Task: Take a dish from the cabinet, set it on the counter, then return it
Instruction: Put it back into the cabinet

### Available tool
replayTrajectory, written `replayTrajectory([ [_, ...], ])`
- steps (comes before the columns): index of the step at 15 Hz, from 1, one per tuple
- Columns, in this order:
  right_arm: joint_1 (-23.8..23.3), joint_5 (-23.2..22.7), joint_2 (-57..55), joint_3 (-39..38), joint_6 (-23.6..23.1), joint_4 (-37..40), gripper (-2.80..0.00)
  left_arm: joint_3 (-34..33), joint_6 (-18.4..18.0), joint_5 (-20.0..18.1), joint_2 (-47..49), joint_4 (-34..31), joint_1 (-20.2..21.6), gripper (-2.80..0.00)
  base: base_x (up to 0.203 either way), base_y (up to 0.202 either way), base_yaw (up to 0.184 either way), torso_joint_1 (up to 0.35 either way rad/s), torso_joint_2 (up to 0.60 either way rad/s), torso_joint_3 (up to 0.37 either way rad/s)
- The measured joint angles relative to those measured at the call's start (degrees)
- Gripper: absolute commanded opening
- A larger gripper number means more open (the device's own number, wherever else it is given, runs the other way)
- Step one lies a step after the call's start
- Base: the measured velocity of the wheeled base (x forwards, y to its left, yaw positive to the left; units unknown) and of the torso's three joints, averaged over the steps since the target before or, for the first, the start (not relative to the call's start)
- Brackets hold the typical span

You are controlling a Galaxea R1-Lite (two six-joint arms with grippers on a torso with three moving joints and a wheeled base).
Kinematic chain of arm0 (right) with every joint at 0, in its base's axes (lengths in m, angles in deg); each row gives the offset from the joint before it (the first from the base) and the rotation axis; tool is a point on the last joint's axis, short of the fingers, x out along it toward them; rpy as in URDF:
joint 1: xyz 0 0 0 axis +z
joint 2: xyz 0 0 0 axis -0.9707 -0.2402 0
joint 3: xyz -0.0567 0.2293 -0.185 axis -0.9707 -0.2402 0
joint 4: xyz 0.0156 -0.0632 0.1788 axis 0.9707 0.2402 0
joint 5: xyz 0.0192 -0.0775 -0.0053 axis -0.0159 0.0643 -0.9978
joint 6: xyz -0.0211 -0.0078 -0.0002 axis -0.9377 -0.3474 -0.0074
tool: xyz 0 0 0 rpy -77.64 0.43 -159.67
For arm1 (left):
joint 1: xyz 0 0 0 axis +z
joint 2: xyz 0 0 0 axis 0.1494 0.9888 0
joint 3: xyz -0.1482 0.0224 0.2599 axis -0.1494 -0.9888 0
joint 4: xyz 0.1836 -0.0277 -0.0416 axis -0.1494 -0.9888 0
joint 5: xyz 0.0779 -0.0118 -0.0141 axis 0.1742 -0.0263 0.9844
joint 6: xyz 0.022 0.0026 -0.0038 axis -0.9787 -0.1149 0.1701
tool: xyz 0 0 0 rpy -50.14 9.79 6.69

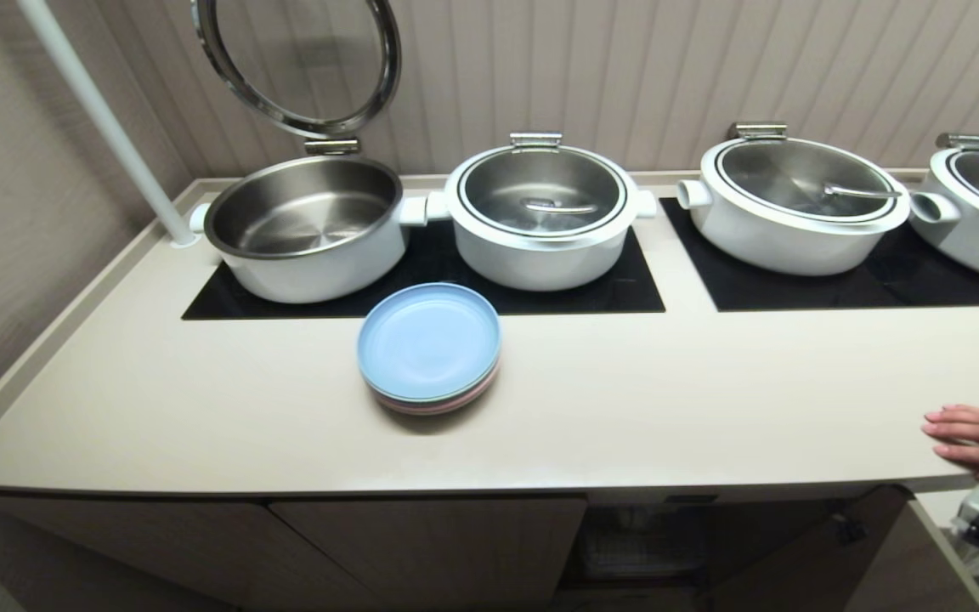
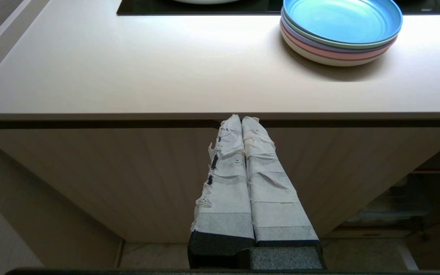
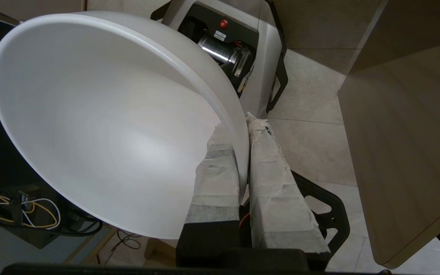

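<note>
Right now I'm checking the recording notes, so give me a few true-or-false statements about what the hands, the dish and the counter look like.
1. The right hand pinches the rim of the white dish. True.
2. The dish sits on the counter. False: it is held in the air, over floor tiles beside the cabinet door.
3. The stack of plates has a blue one on top. True.
4. All four pots have their lids down. False: the leftmost pot has its lid raised.
5. The left hand holds a plate. False: it is shut and empty, below the counter edge.
6. A person's hand rests on the counter's right end. True.
</note>
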Motion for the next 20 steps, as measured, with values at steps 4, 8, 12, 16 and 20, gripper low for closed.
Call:
replayTrajectory([
  [4,0.5,0.0,0.0,0.0,0.0,0.8,-2.8,0.0,0.0,0.0,0.0,0.0,0.0,-2.8,0.0,0.0,0.0,0.0,0.0,0.0],
  [8,0.8,0.0,0.2,-0.1,0.0,1.4,-2.8,0.0,0.0,0.0,0.0,0.0,0.0,-2.8,0.0,0.0,0.0,0.0,0.0,0.0],
  [12,0.9,0.0,0.3,-0.1,0.0,1.5,-2.8,0.0,0.0,0.0,0.0,0.0,0.0,-2.8,0.0,0.0,0.0,0.0,0.0,0.0],
  [16,1.7,0.2,0.3,-0.2,-0.2,2.0,-2.8,0.0,0.0,0.0,0.0,0.0,0.0,-2.8,0.0,0.0,0.0,0.0,0.0,0.0],
  [20,2.7,0.1,0.3,1.6,-0.5,6.9,-2.8,0.0,0.0,0.0,0.0,0.0,0.0,-2.8,0.0,0.0,0.0,0.0,0.0,0.0],
])
